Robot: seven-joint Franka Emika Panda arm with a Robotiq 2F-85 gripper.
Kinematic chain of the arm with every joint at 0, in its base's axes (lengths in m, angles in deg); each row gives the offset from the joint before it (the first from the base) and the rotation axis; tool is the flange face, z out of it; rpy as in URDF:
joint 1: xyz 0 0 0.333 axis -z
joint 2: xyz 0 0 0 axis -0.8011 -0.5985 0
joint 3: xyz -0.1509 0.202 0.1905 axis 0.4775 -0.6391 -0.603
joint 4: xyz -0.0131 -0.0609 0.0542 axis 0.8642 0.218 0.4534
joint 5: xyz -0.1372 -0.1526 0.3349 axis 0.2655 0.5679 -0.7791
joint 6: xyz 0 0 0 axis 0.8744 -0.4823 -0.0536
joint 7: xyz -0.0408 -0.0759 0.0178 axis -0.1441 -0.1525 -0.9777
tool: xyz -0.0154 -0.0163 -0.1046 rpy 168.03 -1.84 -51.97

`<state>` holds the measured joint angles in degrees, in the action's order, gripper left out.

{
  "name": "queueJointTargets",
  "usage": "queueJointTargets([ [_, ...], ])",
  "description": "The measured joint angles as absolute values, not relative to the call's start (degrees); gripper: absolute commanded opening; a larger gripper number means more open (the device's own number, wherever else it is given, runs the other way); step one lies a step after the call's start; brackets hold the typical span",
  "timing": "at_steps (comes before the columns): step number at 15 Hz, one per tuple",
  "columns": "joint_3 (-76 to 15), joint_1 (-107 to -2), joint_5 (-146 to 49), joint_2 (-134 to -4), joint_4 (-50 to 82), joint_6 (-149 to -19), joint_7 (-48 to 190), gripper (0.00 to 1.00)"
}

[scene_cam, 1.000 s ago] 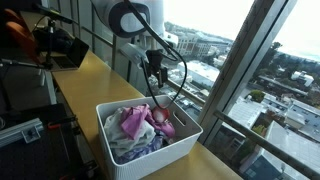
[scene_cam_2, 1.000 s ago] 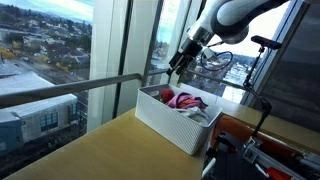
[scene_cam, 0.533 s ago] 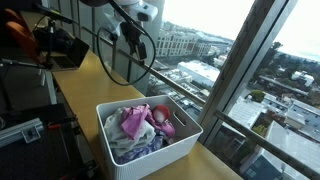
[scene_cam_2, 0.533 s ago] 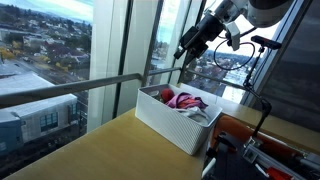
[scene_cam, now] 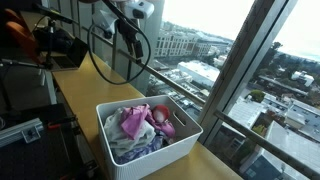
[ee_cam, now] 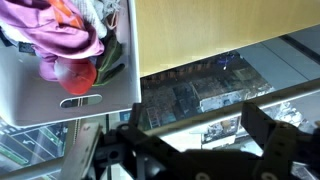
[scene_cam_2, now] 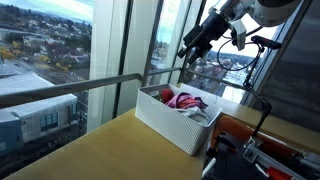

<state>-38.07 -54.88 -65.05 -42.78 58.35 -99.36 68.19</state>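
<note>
White basket (scene_cam: 150,160) is sitting on the wooden table (scene_cam: 88,80), stuffed with pink, purple and white clothes (scene_cam: 138,126). Its long axis is running straight away from the window (scene_cam: 205,40), short end facing the glass. Gripper (scene_cam_2: 184,52) is hanging well above the basket, jaws spread wide, pinching nothing. The wrist view is showing the basket's handle slot (ee_cam: 80,102).

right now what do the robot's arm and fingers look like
The arm is white, with rounded links and dark joints. A thin black cable hangs from it in a wide loop. The fingers are black, blocky and angular.
</note>
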Motion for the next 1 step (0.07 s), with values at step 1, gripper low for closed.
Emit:
queueJointTargets([
  [1,-38.1,-54.9,-65.1,-42.8,58.4,-99.4,68.2,1.0],
])
